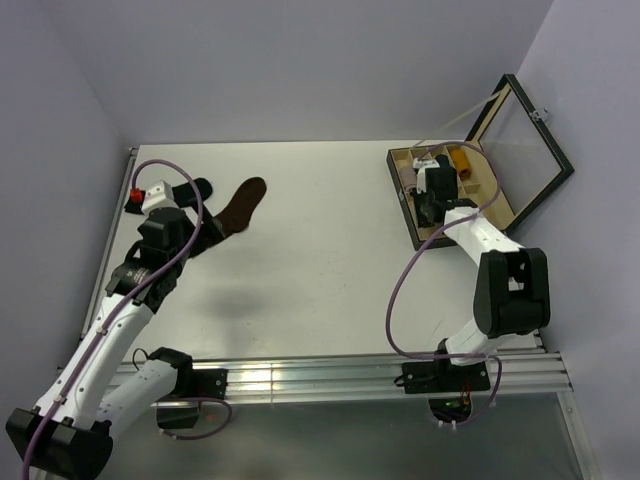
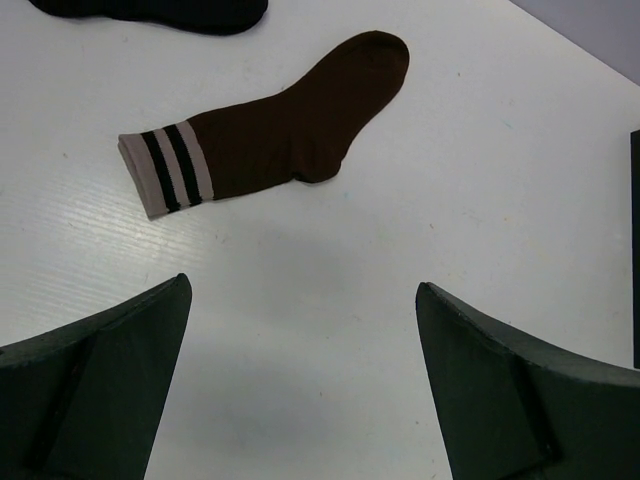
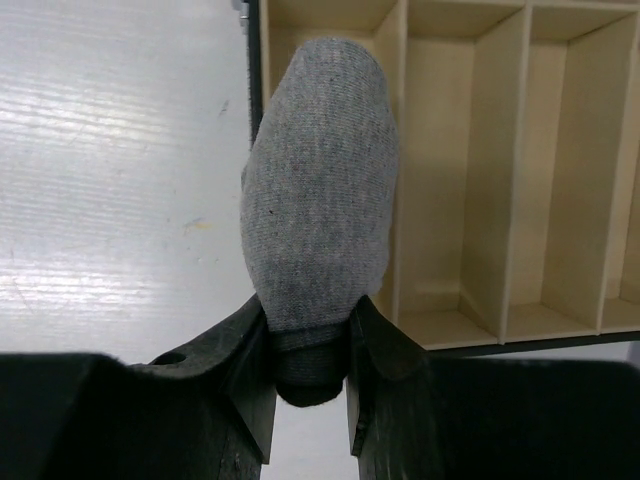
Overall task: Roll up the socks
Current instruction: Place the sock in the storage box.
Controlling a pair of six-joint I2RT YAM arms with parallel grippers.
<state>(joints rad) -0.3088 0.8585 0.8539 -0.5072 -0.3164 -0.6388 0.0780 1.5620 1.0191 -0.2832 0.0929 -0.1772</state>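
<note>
— Fingers (image 3: pixel 250 345) on the right gripper (image 3: pixel 308 350) were clamped tight on the grey sock roll (image 3: pixel 320 180), pinching its near end from both sides. Anyone else catch that?

— Yep. The roll stuck out past the fingertips like a fat egg. In the right wrist view it sat in front of the leftmost slot of the wooden box (image 3: pixel 515 180), overlapping the box's left wall and the first divider. Honestly couldn't tell if it was touching the slot floor or hanging above it.

— Same here. From the top cam the box lay at the far right of the table (image 1: pixel 330 250) with its glass lid (image 1: pixel 530 150) flipped open, and the right arm was reaching over it. What about the other side?

— Left gripper (image 2: pixel 302 300) was spread wide with nothing between its fingers, hovering over bare tabletop. The dark brown sock (image 2: pixel 290 130) with the pale striped cuff lay flat just ahead of it, toe pointing away, not touching the gripper. The plain black sock (image 2: pixel 170 10) was beyond that, cut off by the top edge of the left wrist view and apart from the brown one.

— Anything else in the box?

— A few small bits in the top cam, too tiny to make out.
</note>
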